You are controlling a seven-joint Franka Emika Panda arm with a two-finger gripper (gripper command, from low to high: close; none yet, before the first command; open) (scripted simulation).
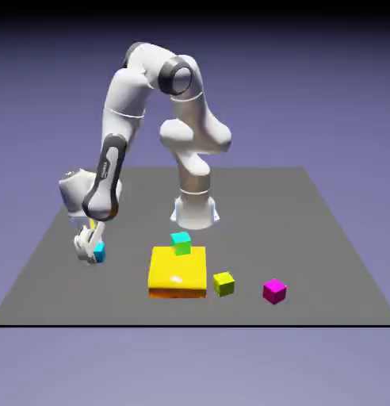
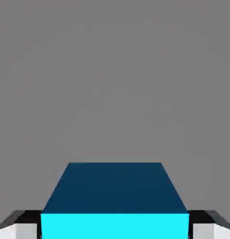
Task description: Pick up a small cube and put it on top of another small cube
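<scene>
The small cyan-blue cube [image 1: 99, 253] sits on the grey table at the exterior view's left, with my gripper [image 1: 92, 252] down around it. In the hand view the cube [image 2: 114, 196] fills the space between my fingertips [image 2: 23, 226], which press against both of its sides: the gripper is shut on it. The teal-topped, green-sided cube [image 1: 181, 243] stands at the far edge of the flat yellow block [image 1: 177, 271], well to the right of my gripper.
A yellow-green cube [image 1: 223, 283] and a magenta cube [image 1: 274, 291] lie on the table [image 1: 309, 230] to the right of the yellow block. The arm's base [image 1: 195, 211] stands behind the teal-topped cube.
</scene>
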